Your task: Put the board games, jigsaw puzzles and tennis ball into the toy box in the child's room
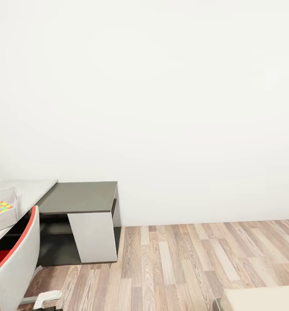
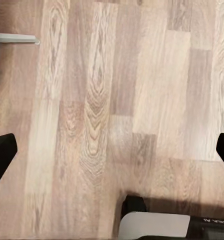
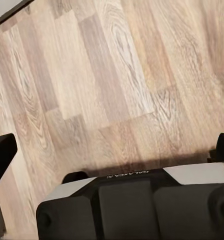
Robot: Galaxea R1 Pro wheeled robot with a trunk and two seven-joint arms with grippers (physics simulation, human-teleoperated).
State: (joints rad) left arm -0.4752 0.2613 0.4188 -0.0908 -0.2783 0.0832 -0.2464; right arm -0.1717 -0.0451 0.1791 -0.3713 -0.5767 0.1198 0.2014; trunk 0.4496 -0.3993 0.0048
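Against the white wall [image 1: 161, 86], at the left of the head view, stands the L-shaped counter [image 1: 82, 196]: a dark grey wing with a white slanted panel [image 1: 92, 236] at its front, joined at its left to a light grey wing [image 1: 30, 192]. On the light grey wing, near its front edge, sits the toy box [image 1: 4, 211], a pale, shallow bin. Inside it lies a jigsaw puzzle [image 1: 0, 208], seen as a patch of many colours. Whether other toys lie in the box cannot be told from this angle. A chair [image 1: 15, 263] with a grey back edged in red stands before the counter, its back overlapping the counter's front edge in the view. One white foot of the chair's base [image 1: 47, 298] rests on the wood-plank floor [image 1: 183, 268]. A cream corner of the bed [image 1: 263, 299] shows at the lower right of the head view, well apart from the counter.

Left gripper [image 2: 112, 152]: its dark fingers [image 2: 0, 156] stand wide apart, with nothing between them, above bare floor planks; a white and dark part of the robot's base [image 2: 157, 224] lies below.

Right gripper [image 3: 112, 152]: its fingers [image 3: 1, 155] likewise stand wide apart and hold nothing, above the planks and the robot's dark body [image 3: 137, 207].
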